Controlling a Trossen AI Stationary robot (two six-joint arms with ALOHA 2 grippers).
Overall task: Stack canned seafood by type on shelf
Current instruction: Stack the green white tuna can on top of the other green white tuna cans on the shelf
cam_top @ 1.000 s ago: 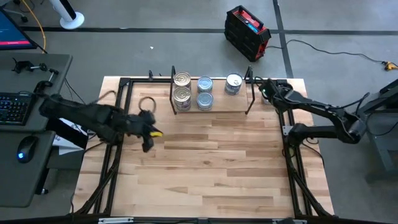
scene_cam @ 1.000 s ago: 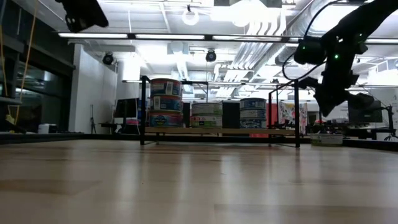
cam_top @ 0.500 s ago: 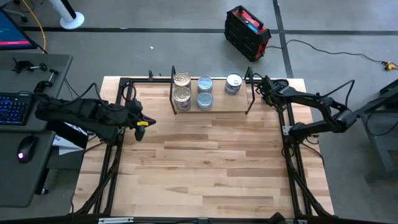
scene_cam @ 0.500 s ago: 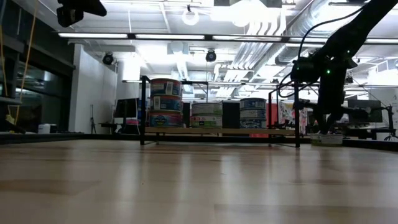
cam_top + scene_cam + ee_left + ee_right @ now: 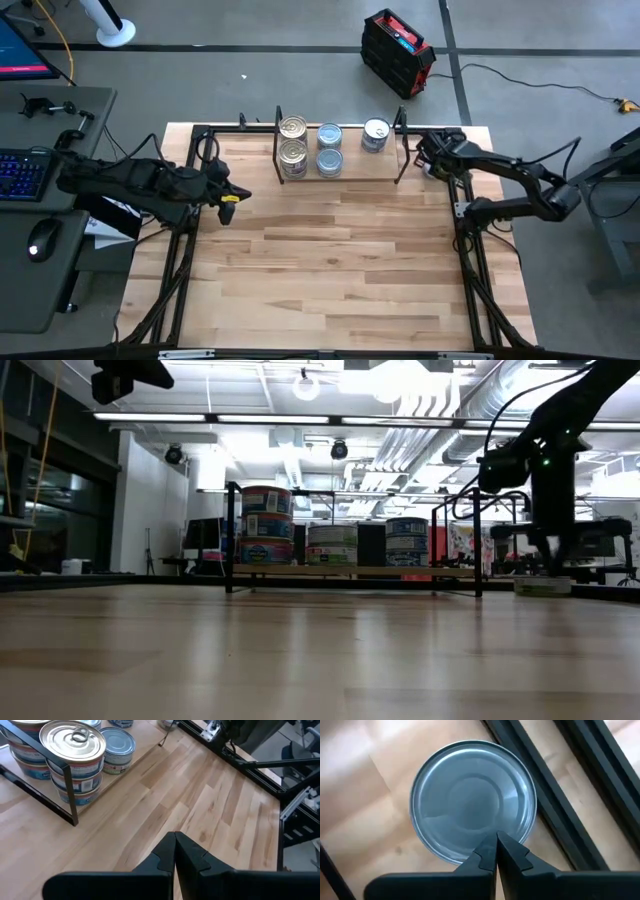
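My right end effector [image 5: 496, 851] hung fully closed over a silver-lidded tin [image 5: 473, 801] beside the shelf [image 5: 340, 178]; I'd needed to open wide and centre first.

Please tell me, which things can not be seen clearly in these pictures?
- Tin under the right tool: only its lid shows in the right wrist view; the arm covers it from above, so its label is unknown.
- Stacks on the shelf: their number per pile is hidden from above; the low view is too small for labels.
- Left tool: the low view's top edge cuts that arm off.
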